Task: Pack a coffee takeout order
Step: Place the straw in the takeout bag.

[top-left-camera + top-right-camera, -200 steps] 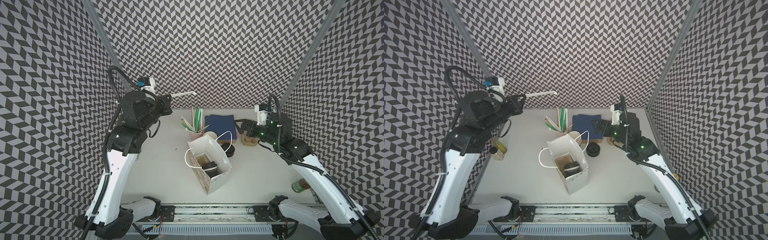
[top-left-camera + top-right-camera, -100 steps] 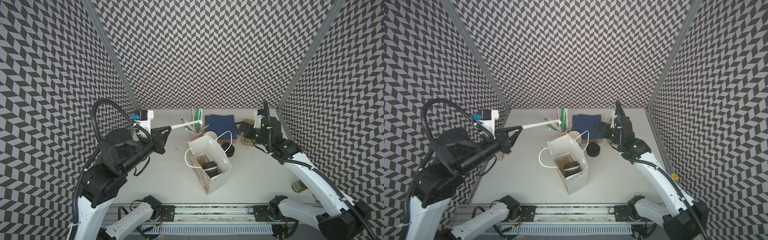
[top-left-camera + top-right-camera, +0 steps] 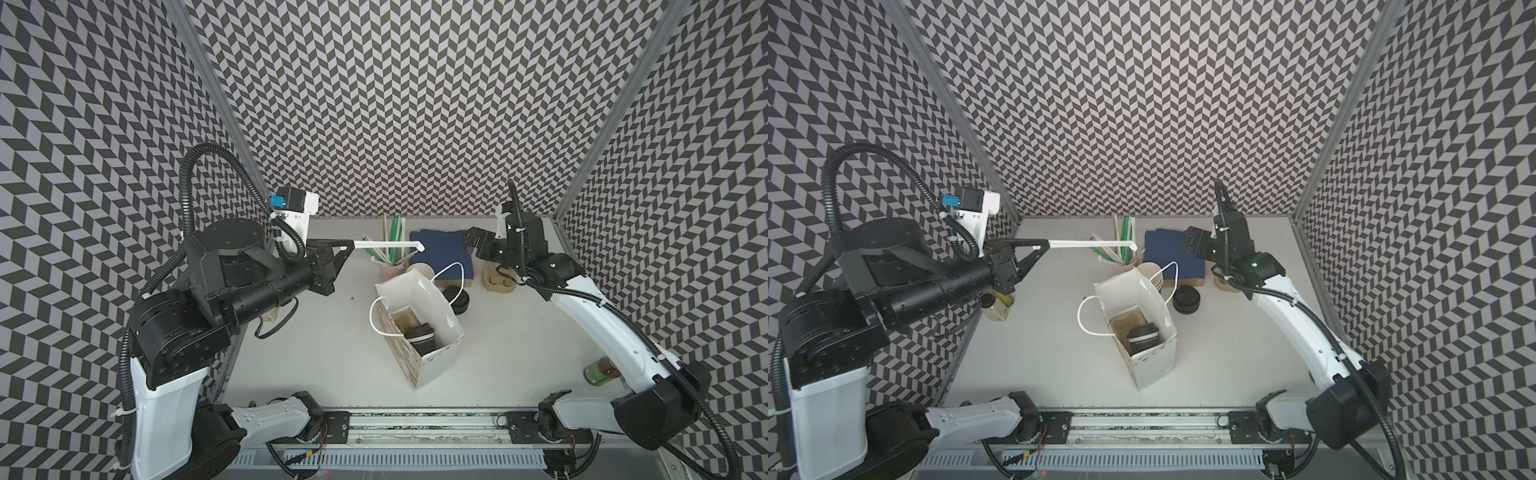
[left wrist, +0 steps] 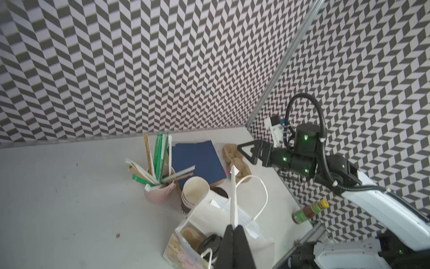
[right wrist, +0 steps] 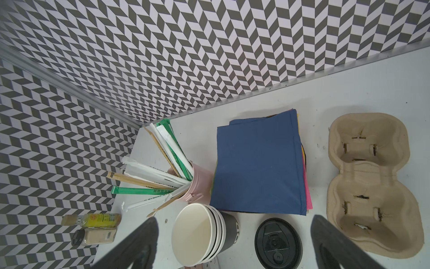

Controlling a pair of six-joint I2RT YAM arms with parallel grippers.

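- Lidded coffee cup [image 3: 419,337] first, nearest the front rail: it stands upright inside the white paper bag [image 3: 438,368], seated in a tan pulp carrier [image 3: 401,322] down in there.
- The bag stands mid-table [image 3: 311,357], on a pale grey top.
- Just behind the bag: a loose black lid [image 5: 278,242], a stack of lidless cups [image 5: 197,230], and a pink holder [image 5: 201,184] bristling with wrapped straws and stirrers.
- Further back, the navy napkin [image 5: 258,167] tops its pile, a pink sheet peeking out, with a second pulp carrier [image 5: 367,181] just beside it.
- Right gripper [image 3: 473,241] hangs above the pile's right side, jaws spread wide.
- Left gripper [image 3: 343,249] is pressed together, pinching a white wrapped straw [image 3: 382,245] held level, its tip near the holder and the napkin's edge.
- At the edges, a sauce bottle [image 4: 309,210] on one side and two condiment bottles [image 5: 97,220] on the other.
- Chevron walls [image 3: 415,104] box in three sides.
- Since a second ago, the left arm has swung down from the back-left corner and carried the straw rightward. The right gripper shifted only slightly. Bag and cup are unmoved.
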